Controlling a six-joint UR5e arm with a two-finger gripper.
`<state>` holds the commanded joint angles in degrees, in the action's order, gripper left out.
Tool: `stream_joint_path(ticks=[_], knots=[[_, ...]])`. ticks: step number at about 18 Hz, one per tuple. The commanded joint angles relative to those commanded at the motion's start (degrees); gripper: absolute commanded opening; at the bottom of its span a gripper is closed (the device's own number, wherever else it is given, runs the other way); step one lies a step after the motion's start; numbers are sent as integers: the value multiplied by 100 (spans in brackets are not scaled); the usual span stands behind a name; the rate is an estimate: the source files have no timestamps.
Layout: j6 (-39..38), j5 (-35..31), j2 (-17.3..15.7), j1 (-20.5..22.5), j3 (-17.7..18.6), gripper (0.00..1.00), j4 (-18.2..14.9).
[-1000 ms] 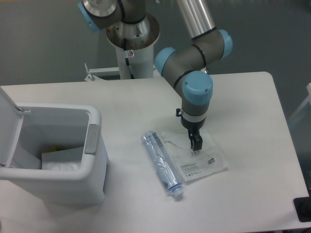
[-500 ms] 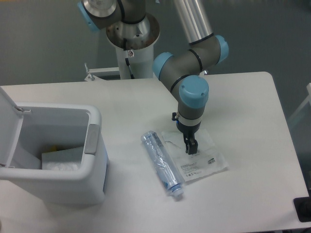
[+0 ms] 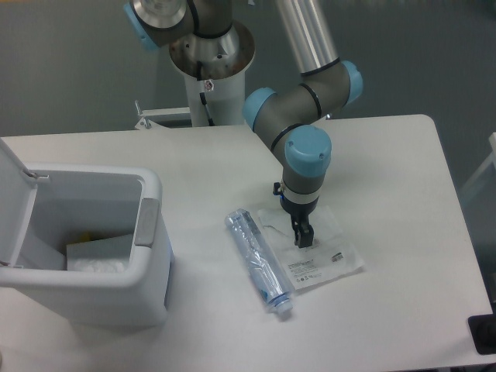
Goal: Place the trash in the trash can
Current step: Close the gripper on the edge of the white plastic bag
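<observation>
A crushed clear bluish plastic bottle [image 3: 257,260] with a pale cap lies diagonally on the white table. Right beside it lies a flat clear plastic packet [image 3: 319,252] with printed labels. My gripper [image 3: 302,241] points straight down over the packet's middle, fingertips at or just above its surface; the fingers look close together, and I cannot tell whether they pinch the packet. The white trash can [image 3: 147,275] stands at the left with its lid open, well apart from the gripper; pale material lies inside.
The arm's base pedestal [image 3: 211,85] stands behind the table's far edge. A dark object [image 3: 484,335] sits at the table's front right corner. The table's right edge [image 3: 457,209] runs well away from the packet.
The gripper has shifted slightly left over the packet across the frames. Bottle, packet and trash can have not moved.
</observation>
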<state>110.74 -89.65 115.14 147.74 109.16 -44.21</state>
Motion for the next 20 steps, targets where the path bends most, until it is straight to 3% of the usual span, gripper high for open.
stream_joint_path(ticks=[17,20], knots=[[-35,-141,132,-9,-62,100,27],[-44,-141,141,0,-79,96,27]])
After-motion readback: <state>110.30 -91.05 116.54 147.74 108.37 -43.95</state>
